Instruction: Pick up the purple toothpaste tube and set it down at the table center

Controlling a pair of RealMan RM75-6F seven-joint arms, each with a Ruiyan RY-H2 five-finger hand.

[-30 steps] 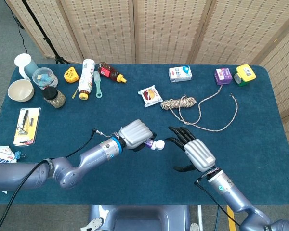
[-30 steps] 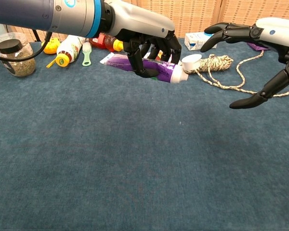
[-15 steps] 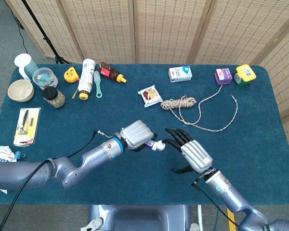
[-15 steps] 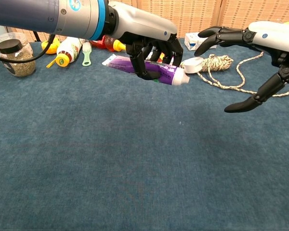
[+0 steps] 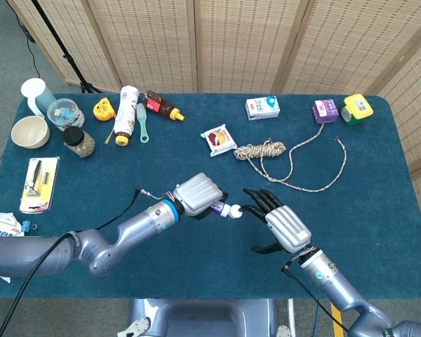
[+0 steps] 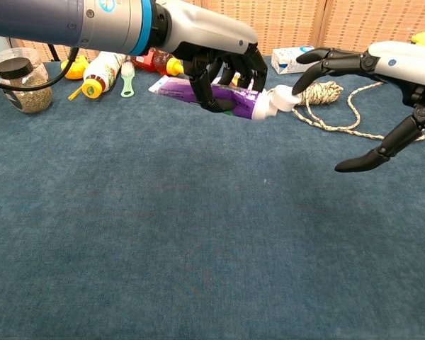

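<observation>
My left hand (image 5: 198, 196) (image 6: 216, 53) grips the purple toothpaste tube (image 6: 219, 97) around its middle and holds it level above the blue table (image 5: 196, 168). The tube's white cap (image 5: 230, 210) (image 6: 283, 100) points toward my right hand. My right hand (image 5: 277, 219) (image 6: 382, 78) hovers just right of the cap with fingers spread; its index fingertip reaches the cap's right edge, contact unclear. In the head view the tube's body is mostly hidden under the left hand.
A coiled rope (image 5: 274, 156) (image 6: 326, 95) lies behind the hands. A snack packet (image 5: 218, 139), milk carton (image 5: 262, 107), bottles (image 5: 127, 114), a green brush (image 5: 142, 122), jar (image 5: 78, 142) and bowl (image 5: 29, 131) line the far and left side. A razor pack (image 5: 39, 183) lies at left.
The left hand held the tube in place. The right hand moved in toward the cap, its index fingertip now at the cap's right edge.
</observation>
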